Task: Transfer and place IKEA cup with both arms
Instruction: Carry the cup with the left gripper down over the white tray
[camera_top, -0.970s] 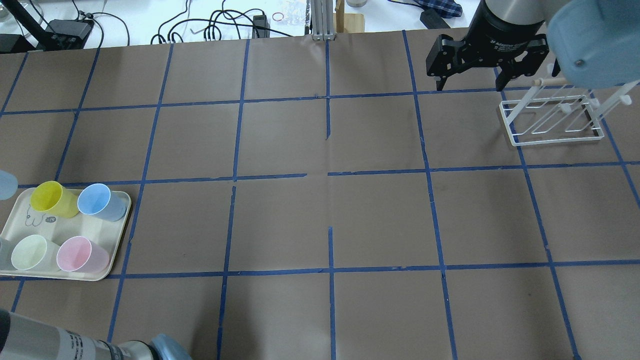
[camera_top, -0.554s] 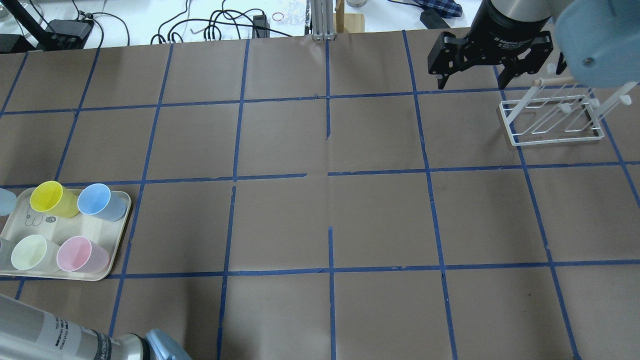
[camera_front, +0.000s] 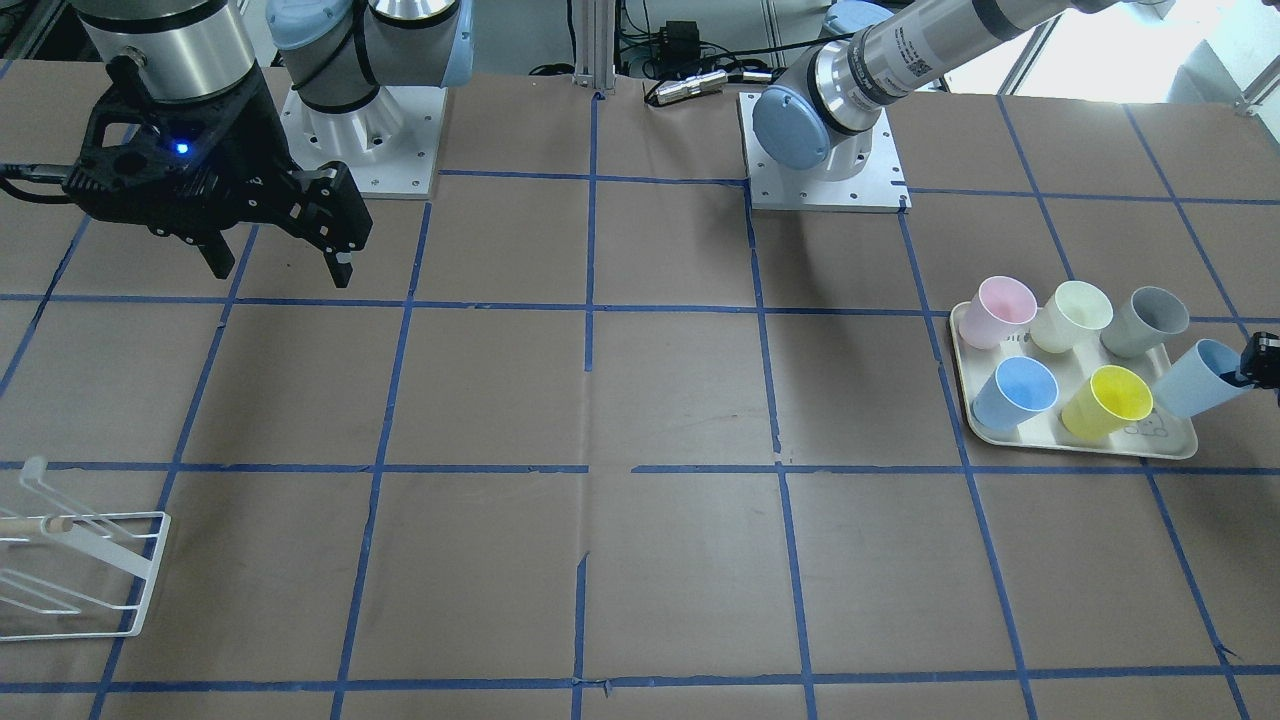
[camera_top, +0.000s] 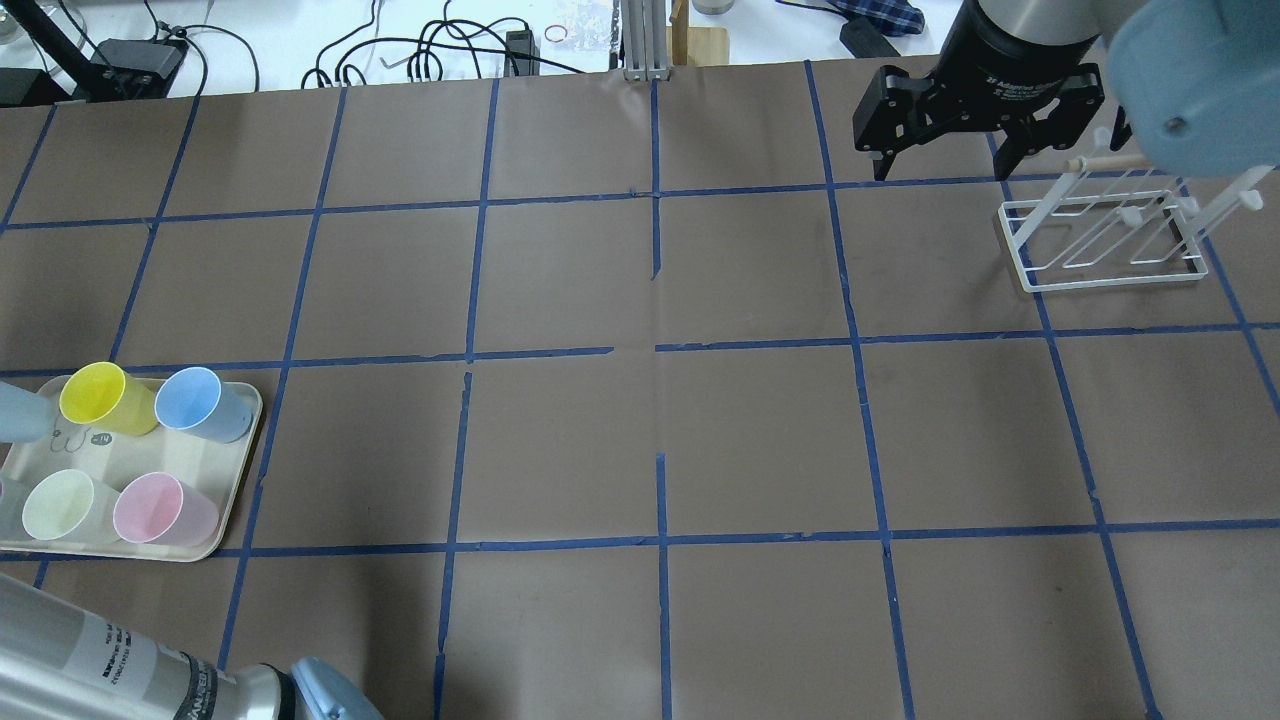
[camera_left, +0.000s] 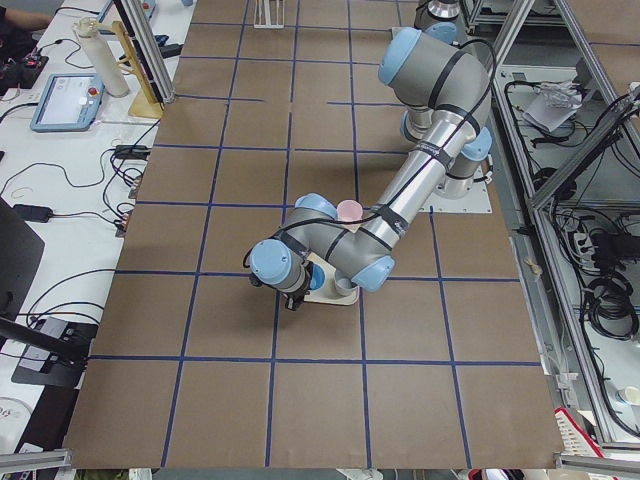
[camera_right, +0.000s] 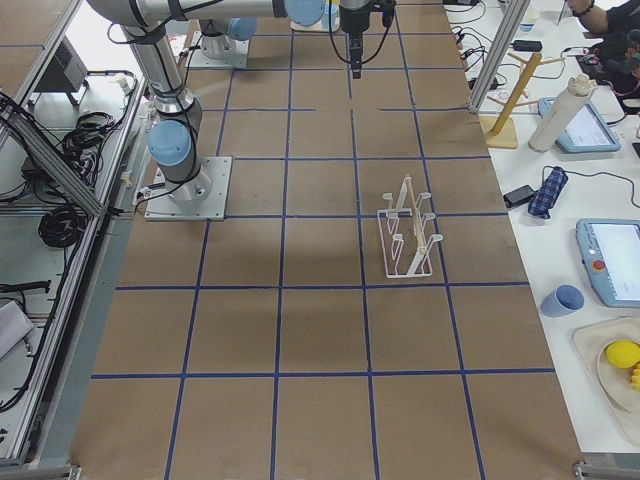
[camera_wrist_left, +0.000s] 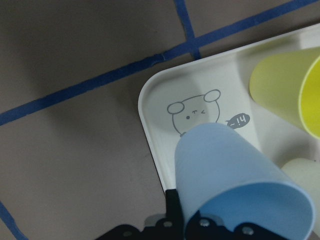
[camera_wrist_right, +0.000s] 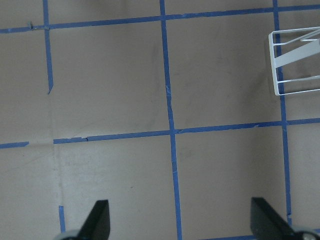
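Note:
The IKEA cup (camera_front: 1192, 380), a pale icy-blue tumbler, hangs tilted over the outer corner of the white tray (camera_front: 1080, 441). My left gripper (camera_front: 1258, 366) is shut on its rim. In the left wrist view the cup (camera_wrist_left: 235, 180) fills the lower right, above the tray's bear drawing. In the overhead view only its end (camera_top: 18, 413) shows at the left edge. My right gripper (camera_top: 938, 168) is open and empty, high over the far right of the table beside the white wire rack (camera_top: 1100, 240). Its fingers (camera_wrist_right: 99, 220) frame bare table.
On the tray (camera_top: 205, 545) stand a yellow cup (camera_top: 100, 397), a deeper blue cup (camera_top: 200, 403), a pale green cup (camera_top: 60, 505), a pink cup (camera_top: 160, 508) and a grey cup (camera_front: 1145, 320). Brown paper with blue tape lines covers the table.
The pale blue cup has moved down and slightly right at the overhead view's left edge, closer to the tray. The left arm has shifted with it. The right gripper has barely moved.

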